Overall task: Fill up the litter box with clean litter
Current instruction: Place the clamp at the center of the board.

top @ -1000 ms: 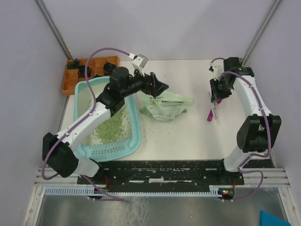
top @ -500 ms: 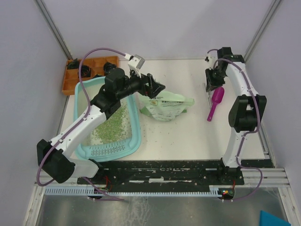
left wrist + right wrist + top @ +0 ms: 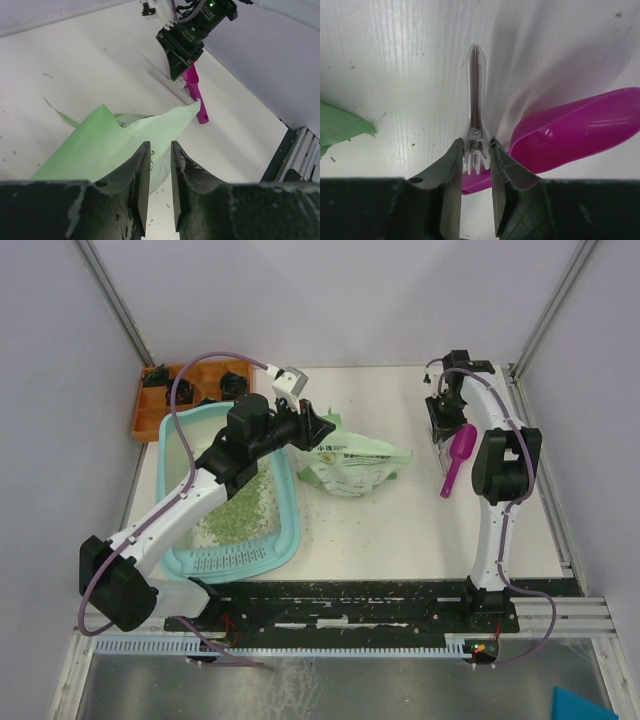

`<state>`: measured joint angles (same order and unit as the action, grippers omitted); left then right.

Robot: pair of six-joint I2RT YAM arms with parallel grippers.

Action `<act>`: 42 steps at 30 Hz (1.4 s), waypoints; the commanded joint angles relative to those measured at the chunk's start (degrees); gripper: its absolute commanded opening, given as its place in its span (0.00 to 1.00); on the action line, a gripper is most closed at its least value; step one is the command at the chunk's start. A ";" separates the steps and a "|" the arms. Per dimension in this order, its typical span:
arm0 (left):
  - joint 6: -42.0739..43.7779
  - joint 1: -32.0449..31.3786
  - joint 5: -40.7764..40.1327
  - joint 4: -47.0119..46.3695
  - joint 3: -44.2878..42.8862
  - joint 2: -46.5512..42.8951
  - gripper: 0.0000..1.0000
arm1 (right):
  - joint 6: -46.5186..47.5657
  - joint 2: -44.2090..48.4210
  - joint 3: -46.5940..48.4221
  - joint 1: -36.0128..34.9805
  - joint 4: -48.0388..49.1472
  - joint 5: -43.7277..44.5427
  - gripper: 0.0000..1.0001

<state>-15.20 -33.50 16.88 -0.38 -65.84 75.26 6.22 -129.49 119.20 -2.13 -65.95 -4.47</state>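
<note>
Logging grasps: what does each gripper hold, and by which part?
The right gripper pinches a clear plastic clip by its pivot end. The left gripper has its jaws narrow at the green bag edge; a grip cannot be confirmed.

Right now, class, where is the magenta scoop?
In the top view, the magenta scoop lies on the table, right of the green bag, beside the right claw.

the litter box [image 3: 235,560] is light teal, its grate strip patterned with fine slots. the clean litter [image 3: 235,510] is speckled green. the bag [image 3: 355,465] is pale green with dark print. the scoop [image 3: 455,462] is magenta, the compartment tray [image 3: 142,423] orange, and the table [image 3: 400,525] white, dotted with green crumbs. the clip [image 3: 476,85] is translucent white with a brown line. the left arm [image 3: 170,505] and right arm [image 3: 490,540] are white and black.
</note>
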 commanded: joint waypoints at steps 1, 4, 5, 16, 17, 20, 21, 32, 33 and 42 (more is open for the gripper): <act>4.61 -0.08 -4.18 2.86 -2.91 -2.06 0.29 | -0.94 0.92 -0.94 -0.07 2.50 3.54 0.02; 4.92 -0.07 -4.41 3.54 -2.91 -2.00 0.29 | -0.94 0.35 -2.04 -0.07 3.03 3.66 0.02; 4.89 -0.08 -4.40 3.52 -2.89 -1.97 0.30 | -0.99 0.30 -2.65 -0.04 3.47 3.68 0.02; 4.57 -0.07 -4.12 3.98 -2.89 -1.61 0.31 | -1.21 -0.65 -5.37 -0.04 6.54 2.99 0.05; 4.49 -0.06 -4.23 3.99 -2.89 -1.61 0.31 | -1.21 -0.80 -5.26 -0.06 6.42 2.79 0.06; 4.57 -0.08 -4.47 4.04 -2.89 -1.57 0.31 | -1.05 -1.39 -4.88 -0.06 5.77 2.47 0.09; 4.58 -0.08 -4.49 4.09 -2.89 -1.53 0.31 | -1.04 -1.49 -5.04 -0.07 5.75 2.45 0.09; 4.70 -0.06 -4.33 4.40 -2.89 -0.91 0.32 | -0.38 -1.98 -6.62 -0.19 4.91 1.36 0.33; 4.66 -0.10 -4.27 4.42 -2.89 -0.85 0.31 | -0.26 -1.99 -6.80 -0.17 4.80 1.23 0.34; 4.74 -0.08 -4.23 4.46 -2.71 -0.73 0.32 | 0.07 -1.49 -8.20 -0.26 5.13 1.26 0.39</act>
<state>-12.71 -33.50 13.37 4.64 -66.26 75.00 6.09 -130.80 111.55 -2.15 -61.12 -3.01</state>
